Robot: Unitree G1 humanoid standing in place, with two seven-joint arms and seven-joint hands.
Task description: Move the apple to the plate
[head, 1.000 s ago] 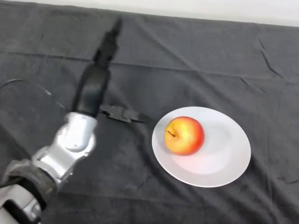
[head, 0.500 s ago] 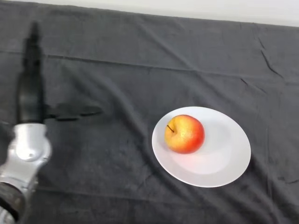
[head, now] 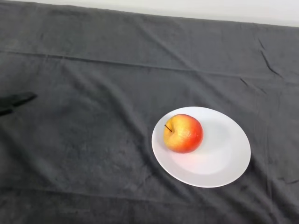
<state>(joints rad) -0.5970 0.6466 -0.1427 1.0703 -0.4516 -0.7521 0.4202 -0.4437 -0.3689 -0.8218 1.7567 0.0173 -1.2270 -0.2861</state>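
The nearest stretch of the worktop carries only the dark cloth, lying in soft wrinkles. Beyond it, right of centre, stands the white plate, flat on the cloth and level. The apple rests on the plate's left part, inside the rim, its stem tipped toward the left; by position, the task appears complete. At the left edge, at about the same depth, a thin dark shape shows; it cannot be determined whether this is the robot hand or a shadow, so no robot hand is confirmed in view, and its opening and contents cannot be stated. Handling assessment, should the apple need resetting: it looks firm and moderately heavy, with a smooth, waxy skin liable to slip and a round body liable to roll on the glazed plate. Recommended hold is across its widest girth, from opposite sides, avoiding the stem. The far cloth is creased and bare.
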